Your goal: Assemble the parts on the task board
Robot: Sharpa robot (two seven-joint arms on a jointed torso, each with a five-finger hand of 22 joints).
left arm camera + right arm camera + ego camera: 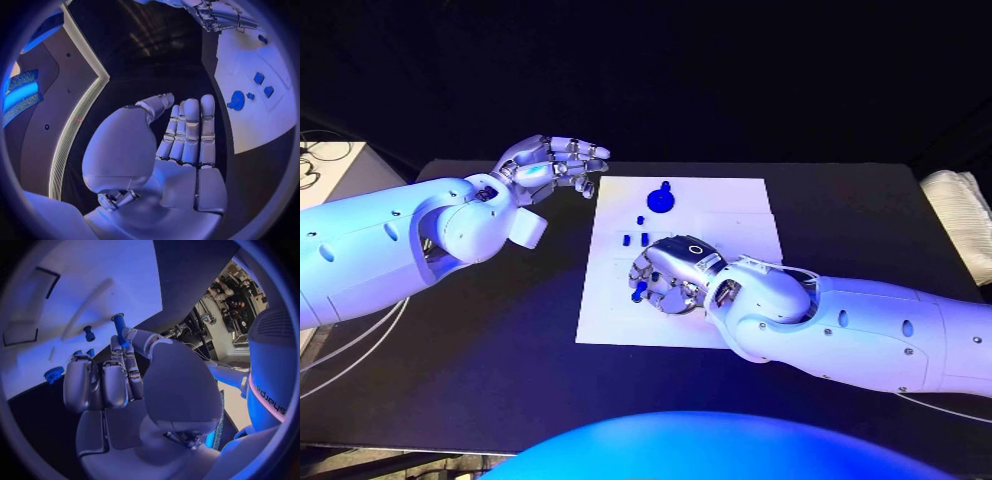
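The right hand (672, 276) hangs over the near part of the task board (733, 205), pinching a blue peg (119, 326). The left hand (548, 166) hovers beside the board's far left corner, fingers straight, holding nothing. A round blue part (661, 197) lies at the far end.

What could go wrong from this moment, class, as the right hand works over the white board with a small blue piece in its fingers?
1. The right hand pinches a slim blue part only at its fingertips; it might slip or tilt.
2. That hand hangs well above the task board, so a dropped part could knock the small loose parts nearby.
3. The left hand holds nothing beside the board, so nothing steadies it.
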